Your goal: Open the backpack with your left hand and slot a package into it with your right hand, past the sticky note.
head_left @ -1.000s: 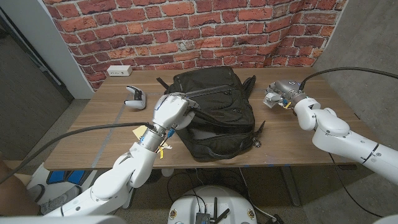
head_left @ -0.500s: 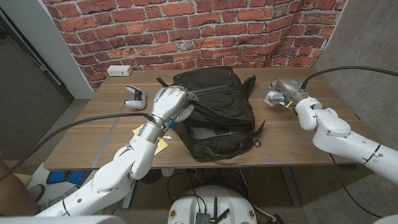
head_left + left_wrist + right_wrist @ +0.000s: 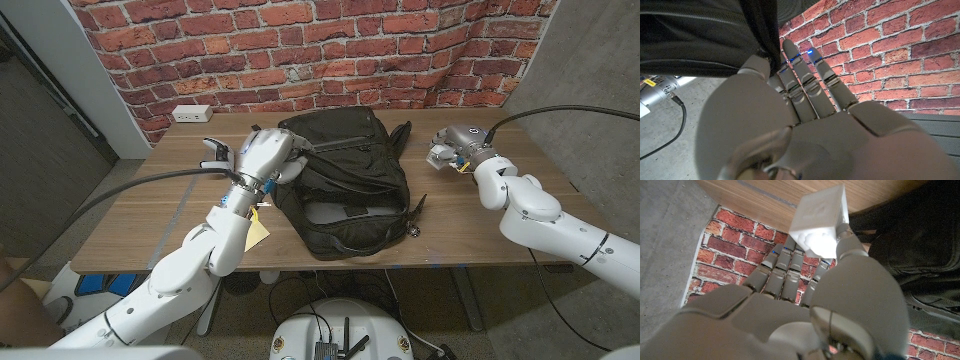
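A black backpack (image 3: 345, 185) lies on the wooden table (image 3: 480, 225), and its near side gapes to show a pale lining (image 3: 335, 213). My left hand (image 3: 265, 155) is at the bag's left top corner and holds the black flap (image 3: 757, 30) raised, the fabric running between thumb and fingers. Right of the bag, my right hand (image 3: 455, 145) pinches a small white package (image 3: 820, 222) above the table. A yellow sticky note (image 3: 258, 232) shows beside my left forearm, left of the bag.
A white controller-like object (image 3: 213, 150) lies just left of my left hand. A white power strip (image 3: 190, 113) sits at the table's far left edge by the brick wall. The bag's straps stick out at its sides.
My left hand has moved up and toward the far left, pulling the flap with it, so the bag's mouth gapes wider. The right hand with the package has stayed put.
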Robot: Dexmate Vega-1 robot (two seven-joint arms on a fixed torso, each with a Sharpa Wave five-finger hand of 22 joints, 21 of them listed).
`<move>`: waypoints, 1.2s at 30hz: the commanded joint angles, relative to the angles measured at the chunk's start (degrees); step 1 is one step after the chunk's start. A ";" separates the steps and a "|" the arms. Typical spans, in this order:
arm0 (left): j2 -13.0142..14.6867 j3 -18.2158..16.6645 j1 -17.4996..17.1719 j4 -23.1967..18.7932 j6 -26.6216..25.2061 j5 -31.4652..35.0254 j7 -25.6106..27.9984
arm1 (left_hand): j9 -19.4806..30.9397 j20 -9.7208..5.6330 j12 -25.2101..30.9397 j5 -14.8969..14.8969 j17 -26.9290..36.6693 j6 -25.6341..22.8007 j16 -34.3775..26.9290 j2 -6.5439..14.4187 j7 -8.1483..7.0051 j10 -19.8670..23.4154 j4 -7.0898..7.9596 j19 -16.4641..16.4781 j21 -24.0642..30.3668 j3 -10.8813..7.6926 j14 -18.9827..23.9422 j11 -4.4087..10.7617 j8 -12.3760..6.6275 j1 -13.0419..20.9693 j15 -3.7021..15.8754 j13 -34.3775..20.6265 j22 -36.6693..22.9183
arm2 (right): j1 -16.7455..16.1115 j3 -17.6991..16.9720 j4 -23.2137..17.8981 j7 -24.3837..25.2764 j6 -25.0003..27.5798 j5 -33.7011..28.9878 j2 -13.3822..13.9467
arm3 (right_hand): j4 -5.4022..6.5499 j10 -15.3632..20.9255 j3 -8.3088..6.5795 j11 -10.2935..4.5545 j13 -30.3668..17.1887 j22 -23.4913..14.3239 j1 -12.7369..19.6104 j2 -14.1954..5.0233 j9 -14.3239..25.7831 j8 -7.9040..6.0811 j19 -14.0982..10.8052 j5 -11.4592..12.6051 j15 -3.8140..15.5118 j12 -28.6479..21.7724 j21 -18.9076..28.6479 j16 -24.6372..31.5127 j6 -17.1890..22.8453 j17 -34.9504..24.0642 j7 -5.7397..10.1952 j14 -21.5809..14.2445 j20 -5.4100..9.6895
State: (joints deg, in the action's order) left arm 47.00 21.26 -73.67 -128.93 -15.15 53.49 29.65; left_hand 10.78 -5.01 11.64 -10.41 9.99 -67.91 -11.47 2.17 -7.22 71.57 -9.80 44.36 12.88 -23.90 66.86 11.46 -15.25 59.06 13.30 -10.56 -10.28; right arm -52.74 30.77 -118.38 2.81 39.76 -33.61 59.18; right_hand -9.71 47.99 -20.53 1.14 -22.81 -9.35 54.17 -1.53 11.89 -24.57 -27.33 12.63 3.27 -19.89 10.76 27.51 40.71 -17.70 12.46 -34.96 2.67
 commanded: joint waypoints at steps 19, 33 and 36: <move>-3.27 -0.95 5.63 3.16 3.29 -11.52 -0.44 | 0.31 -6.75 0.14 -0.24 0.31 -0.55 0.16 0.62 0.33 0.93 -0.14 1.14 0.31 -0.25 0.81 0.06 0.14 0.34 0.53 -0.25 -0.30 | -1.34 1.11 -5.62 -0.70 7.27 -2.44 0.48 | 0.35 13.26 -0.10 -12.89 -0.17 -0.10 2.98 -2.94 -0.07 0.23 -0.53 0.48 9.49 0.03 -0.01 -0.57 0.86 -0.30 -0.04 -0.72 5.23; -5.20 -0.80 8.12 4.15 3.10 -16.19 -1.46 | 0.31 -6.79 0.05 -0.24 0.29 -0.53 0.24 0.61 0.50 1.02 -0.10 1.39 0.37 -0.25 0.99 0.07 0.29 0.40 0.51 -0.27 -0.33 | -3.32 1.12 -10.01 -1.21 11.99 -3.72 1.81 | 0.38 13.37 -0.02 -12.91 -0.25 -0.10 2.98 -2.94 0.00 0.23 -0.58 0.49 9.44 0.14 0.00 -0.63 1.14 -0.39 -0.02 -0.91 5.20; -5.44 -0.84 8.74 4.55 3.41 -17.36 -1.61 | 0.31 -6.80 0.03 -0.24 0.29 -0.52 0.24 0.63 0.53 1.01 -0.09 1.42 0.38 -0.26 1.03 0.08 0.32 0.42 0.51 -0.27 -0.34 | -3.68 1.24 -10.76 -1.11 13.04 -4.00 1.83 | 0.44 13.47 -0.01 -12.92 -0.24 -0.10 2.91 -2.98 -0.03 0.28 -0.57 0.50 9.40 0.18 -0.01 -0.67 1.17 -0.40 -0.02 -0.98 5.21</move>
State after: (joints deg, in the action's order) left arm 42.78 20.33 -67.08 -125.40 -12.17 39.82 28.81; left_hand 10.81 -5.11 11.46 -10.29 9.99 -68.15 -11.21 2.22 -6.84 71.98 -9.81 45.08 12.89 -23.88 67.26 11.29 -14.59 59.35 13.51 -10.55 -10.55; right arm -55.02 31.88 -126.12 1.83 49.12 -36.59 60.35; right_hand -9.52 47.98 -20.27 1.12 -22.97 -9.35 54.18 -1.53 11.71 -24.35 -27.33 12.61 3.29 -19.38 10.77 26.88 41.26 -17.98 12.40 -35.38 2.67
